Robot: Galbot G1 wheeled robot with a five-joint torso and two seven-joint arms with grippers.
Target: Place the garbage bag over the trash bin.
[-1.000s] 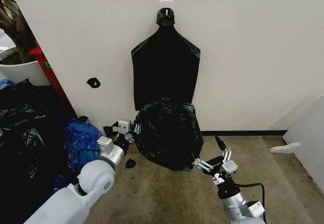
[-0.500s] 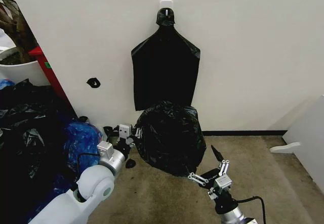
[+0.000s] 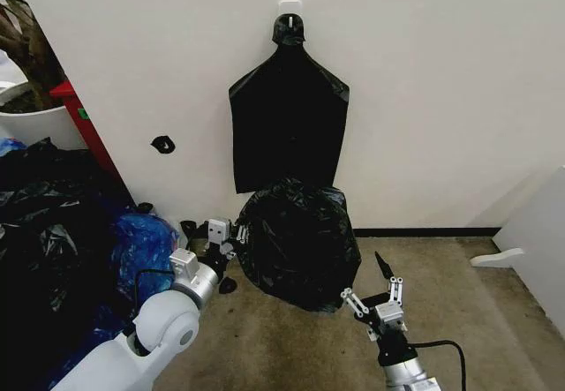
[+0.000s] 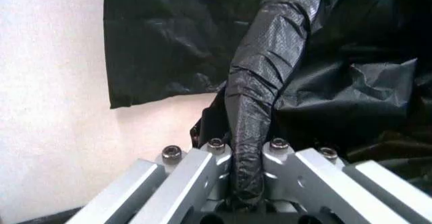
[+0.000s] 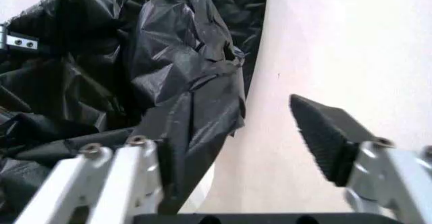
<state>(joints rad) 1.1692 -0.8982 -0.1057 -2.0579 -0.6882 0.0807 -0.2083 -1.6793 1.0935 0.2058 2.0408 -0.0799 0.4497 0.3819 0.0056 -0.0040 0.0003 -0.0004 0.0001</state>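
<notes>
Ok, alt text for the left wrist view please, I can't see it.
The left gripper is shut on a twisted fold of the garbage bag, which runs up to the crinkled black bulk. A flat black bag hangs against the white wall behind.

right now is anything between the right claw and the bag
Nothing visible. The right claw is open beside the bag, with its left finger right at the bag's edge. The left claw is shut on a fold of the bag.
</notes>
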